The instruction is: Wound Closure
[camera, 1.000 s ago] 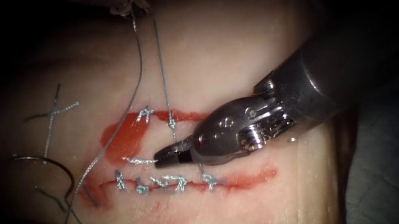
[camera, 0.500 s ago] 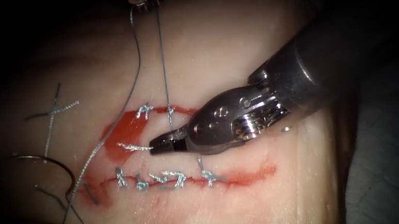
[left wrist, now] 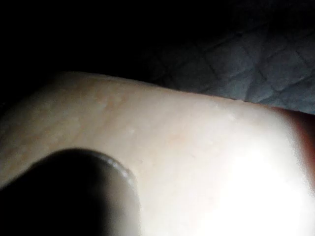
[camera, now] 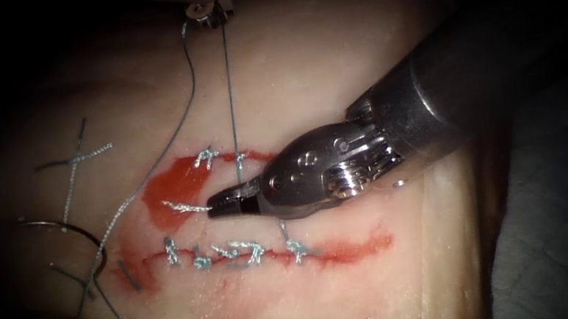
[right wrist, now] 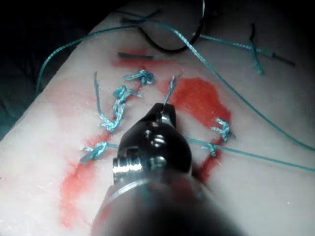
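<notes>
Item: right tool (camera: 213,206), entering from the right, its tip between the two red lines on the tissue (camera: 330,64); jaws closed on the short free end of thread (camera: 185,207) that lies over the red fluid (camera: 173,190); the right wrist view agrees, with the tail (right wrist: 169,93) running out from the tip (right wrist: 162,113). Item: left tool (camera: 207,8) at the top of the endoscope view, jaws clamped on the long strand (camera: 228,86), which runs straight down to the stitch at the upper cut (camera: 239,160). Item: lower cut (camera: 341,251), carrying a row of finished knots (camera: 231,256). Item: needle (camera: 76,237), lying free on the tissue left of both cuts, not in the tissue, held by neither tool, its thread looping past it. Item: cut ends of thread (camera: 76,160), loose on the tissue at far left. Step in hand, by judgement: a knot being tightened at the upper cut. Across the earlier frames the right tool's tip has crept slightly left and up with the tail. Handling notes: opposing, level tension on both strands; the knot seated flat on the cut line rather than lifted; grip kept on the tail's end, as a short tail slips readily; pull moderate, since tissue this soft tears at the stitch holes.
</notes>
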`<state>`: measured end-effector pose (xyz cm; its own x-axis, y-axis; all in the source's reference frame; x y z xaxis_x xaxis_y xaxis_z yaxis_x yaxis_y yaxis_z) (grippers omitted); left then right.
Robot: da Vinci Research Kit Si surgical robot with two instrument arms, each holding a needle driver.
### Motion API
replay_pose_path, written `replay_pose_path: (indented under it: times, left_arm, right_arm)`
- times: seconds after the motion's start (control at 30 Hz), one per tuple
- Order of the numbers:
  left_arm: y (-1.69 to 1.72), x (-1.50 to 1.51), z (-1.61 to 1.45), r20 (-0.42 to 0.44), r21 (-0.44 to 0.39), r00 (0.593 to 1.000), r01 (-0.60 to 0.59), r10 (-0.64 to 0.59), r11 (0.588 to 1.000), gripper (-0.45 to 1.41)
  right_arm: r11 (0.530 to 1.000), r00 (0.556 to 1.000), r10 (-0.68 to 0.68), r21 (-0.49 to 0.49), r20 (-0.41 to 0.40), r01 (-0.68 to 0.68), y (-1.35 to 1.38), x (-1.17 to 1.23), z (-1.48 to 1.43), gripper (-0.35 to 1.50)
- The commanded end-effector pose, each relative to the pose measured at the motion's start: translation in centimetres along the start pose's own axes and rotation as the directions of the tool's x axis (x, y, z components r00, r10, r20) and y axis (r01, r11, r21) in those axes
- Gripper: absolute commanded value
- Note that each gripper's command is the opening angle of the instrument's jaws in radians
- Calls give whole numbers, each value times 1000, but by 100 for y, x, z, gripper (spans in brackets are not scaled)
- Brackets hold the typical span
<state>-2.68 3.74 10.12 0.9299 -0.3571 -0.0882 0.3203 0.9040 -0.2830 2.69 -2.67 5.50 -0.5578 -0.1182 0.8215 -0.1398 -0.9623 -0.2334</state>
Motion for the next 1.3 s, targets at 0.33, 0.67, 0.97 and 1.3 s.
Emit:
replay_pose_path:
  times: [0.33, 0.67, 0.97, 1.3]
  left_arm:
    - [6, -7, 6, 11, 2, 1000, 7, -7, 1000, -45]
    - [8, -1, -8, 64, 35, 998, 13, -15, 999, -45]
    - [27, 11, -92, 200, 229, 974, 59, -107, 972, -45]
    - [27, 26, -166, 277, 340, 954, 13, -114, 940, -45]
  right_arm:
    - [1000, 1000, 2, 0, -3, -2, 3, -5, 12, -35]
    - [997, 997, 69, 33, -31, -68, 1, 4, 8, -35]
    - [918, 952, 220, 283, 214, -276, -5, 16, -21, 93]
    - [727, 791, 489, 329, 369, -603, -24, 23, -84, 128]
